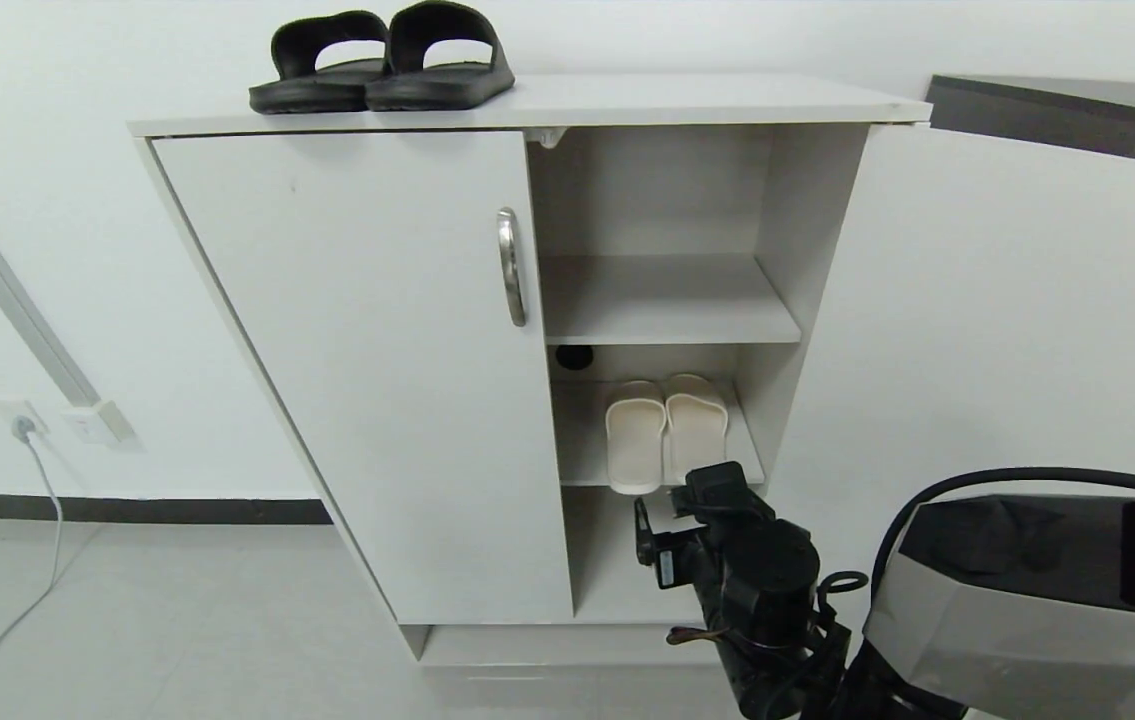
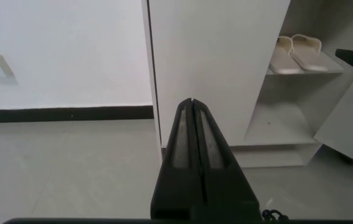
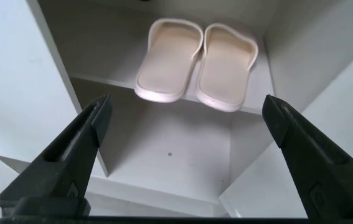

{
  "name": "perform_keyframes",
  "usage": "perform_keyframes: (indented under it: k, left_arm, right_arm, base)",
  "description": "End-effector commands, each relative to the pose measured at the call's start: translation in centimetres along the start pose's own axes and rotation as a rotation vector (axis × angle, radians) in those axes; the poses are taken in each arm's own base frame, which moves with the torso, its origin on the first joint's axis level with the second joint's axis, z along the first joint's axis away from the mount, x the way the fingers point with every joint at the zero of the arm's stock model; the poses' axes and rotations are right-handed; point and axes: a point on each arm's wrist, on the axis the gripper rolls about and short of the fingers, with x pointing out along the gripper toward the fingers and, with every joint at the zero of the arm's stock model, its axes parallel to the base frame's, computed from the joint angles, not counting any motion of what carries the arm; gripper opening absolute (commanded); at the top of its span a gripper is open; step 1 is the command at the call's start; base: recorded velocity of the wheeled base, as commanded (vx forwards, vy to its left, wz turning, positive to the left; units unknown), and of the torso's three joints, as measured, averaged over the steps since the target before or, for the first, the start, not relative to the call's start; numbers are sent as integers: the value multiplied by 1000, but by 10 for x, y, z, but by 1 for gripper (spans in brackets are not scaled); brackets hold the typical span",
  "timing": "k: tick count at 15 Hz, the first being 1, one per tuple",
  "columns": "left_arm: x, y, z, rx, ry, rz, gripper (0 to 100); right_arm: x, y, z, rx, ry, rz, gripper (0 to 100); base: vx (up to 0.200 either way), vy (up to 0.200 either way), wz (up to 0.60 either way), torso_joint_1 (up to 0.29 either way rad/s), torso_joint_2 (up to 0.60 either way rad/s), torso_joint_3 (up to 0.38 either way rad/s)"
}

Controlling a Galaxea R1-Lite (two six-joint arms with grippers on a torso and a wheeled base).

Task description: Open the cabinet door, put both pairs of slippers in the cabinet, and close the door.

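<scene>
Cream rubber slippers point(image 1: 667, 430) lie paired on the white cabinet's point(image 1: 357, 380) middle shelf point(image 1: 582, 450), sticking out over its front edge, before the wide-spread, empty right hand point(image 1: 692, 495), while black rubber slides point(image 1: 382, 60) wait on top.

Right end effector point(image 3: 187, 104) spread wide, left end effector point(image 2: 192, 111) closed

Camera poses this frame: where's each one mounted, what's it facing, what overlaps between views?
Head view: on the head, facing forward and down at the cabinet; the right pincer shows at lower right.
Left wrist view: on the left wrist, low, looking along the shut left pincer at the floor and cabinet base.
Right wrist view: on the right wrist, looking past the open right pincer into the cabinet.
Shared: all three show the white slippers in the middle compartment.
</scene>
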Motion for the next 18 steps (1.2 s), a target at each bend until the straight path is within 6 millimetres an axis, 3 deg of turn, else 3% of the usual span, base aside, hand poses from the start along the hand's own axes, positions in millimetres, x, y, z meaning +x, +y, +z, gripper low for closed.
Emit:
perform_keyframes:
  k: [1, 4, 10, 18]
  left_arm:
    - [0, 0, 0, 0, 1, 2, 0]
    - [0, 0, 0, -2, 0, 2, 0]
    - [0, 0, 0, -3, 0, 2, 0]
    - [0, 0, 0, -3, 0, 2, 0]
  right_arm:
    - [-4, -3, -1, -11, 13, 2, 100]
    - [-18, -4, 1, -27, 31, 68, 100]
    - [-20, -4, -5, -43, 51, 97, 100]
    - [-27, -4, -10, -57, 69, 151, 100]
  base:
    - [0, 0, 0, 2, 7, 207]
    - [0, 0, 0, 4, 2, 165]
    - [0, 0, 0, 0, 0, 0]
    - [0, 200, 0, 4, 2, 4]
